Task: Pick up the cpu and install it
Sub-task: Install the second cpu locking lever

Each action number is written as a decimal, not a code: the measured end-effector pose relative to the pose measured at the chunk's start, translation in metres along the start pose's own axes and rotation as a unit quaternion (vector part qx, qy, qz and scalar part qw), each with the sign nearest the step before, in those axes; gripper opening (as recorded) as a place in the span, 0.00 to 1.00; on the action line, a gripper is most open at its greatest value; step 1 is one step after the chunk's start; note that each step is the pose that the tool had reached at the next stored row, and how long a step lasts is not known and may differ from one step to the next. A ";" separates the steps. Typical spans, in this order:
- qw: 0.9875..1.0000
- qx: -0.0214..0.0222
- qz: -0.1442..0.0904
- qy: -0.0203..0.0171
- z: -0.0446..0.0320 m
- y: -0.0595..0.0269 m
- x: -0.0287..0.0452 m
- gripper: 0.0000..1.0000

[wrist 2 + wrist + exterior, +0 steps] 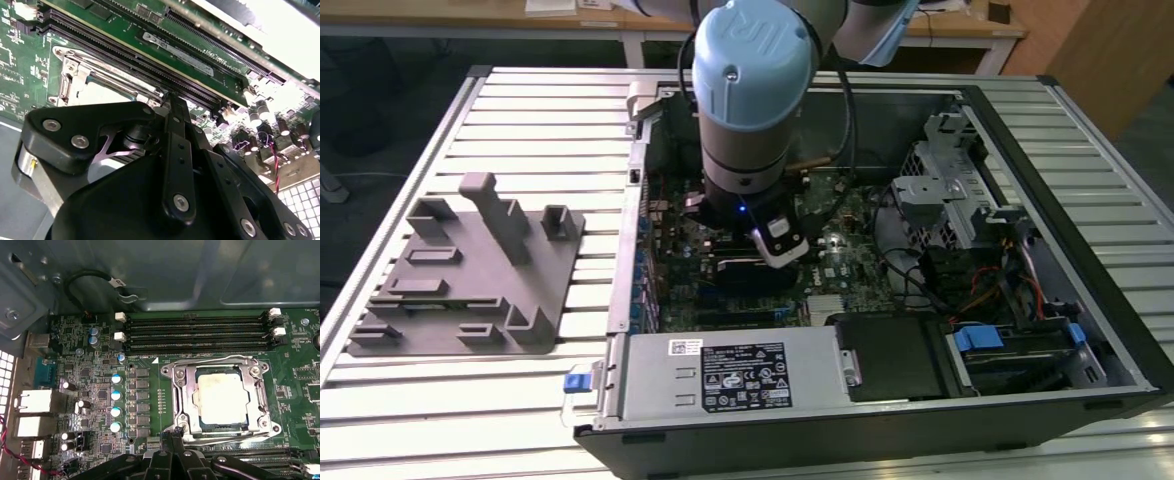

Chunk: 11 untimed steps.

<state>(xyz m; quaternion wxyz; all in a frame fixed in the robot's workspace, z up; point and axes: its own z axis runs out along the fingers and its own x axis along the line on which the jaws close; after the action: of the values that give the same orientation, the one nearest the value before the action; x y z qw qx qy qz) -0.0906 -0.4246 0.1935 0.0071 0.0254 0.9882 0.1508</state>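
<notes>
Exterior view: arm reaches down into the open black computer case point(1067, 300) on the slatted metal tabletop point(520, 110); grey plastic tray with upright posts point(467, 280) lies beside.
Second wrist view: black pincer point(170, 107) pressed together, holding nothing, just beside the socket.
First wrist view: square silver-white cpu point(221, 400) sits in the metal-framed socket point(181, 390) on the green motherboard point(100, 390).

A slatted metal table point(480, 110) carries a grey plastic tray point(460, 280) with upright posts toward the exterior view's left and an opened computer case point(881, 400) just beside it on the right, the two apparently not quite touching, both resting directly on the slats.
</notes>
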 end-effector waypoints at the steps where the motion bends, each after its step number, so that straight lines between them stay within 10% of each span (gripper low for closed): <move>1: 1.000 0.000 0.000 0.000 0.0002 -0.0001 0.0001 0.11; 11: 1.000 0.000 0.000 0.000 0.0023 -0.0003 0.0026 0.11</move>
<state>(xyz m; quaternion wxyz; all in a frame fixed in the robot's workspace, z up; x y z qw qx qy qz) -0.0932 -0.4241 0.1913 0.0070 0.0254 0.9882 0.1509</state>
